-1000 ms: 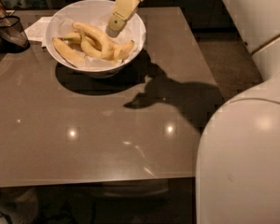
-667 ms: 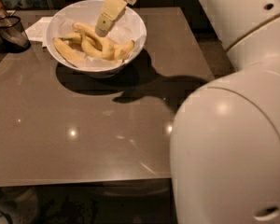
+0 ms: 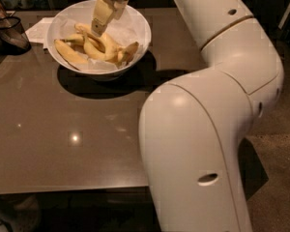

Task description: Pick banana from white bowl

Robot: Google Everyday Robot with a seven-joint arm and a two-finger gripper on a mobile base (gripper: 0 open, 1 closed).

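Our gripper [image 3: 95, 31] has shifted left and lower, now just above the banana [image 3: 105, 41] in the white bowl [image 3: 137, 25]; it is partly open. We count about five bananas and one bowl.

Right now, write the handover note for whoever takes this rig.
The gripper is down inside the white bowl, near its back, holding nothing I can see.
The banana lies along the bowl's left side on the paper lining, beside the shorter bananas.
Done: the approach to the bowl.
Left: grasp the banana and lift it clear of the bowl.
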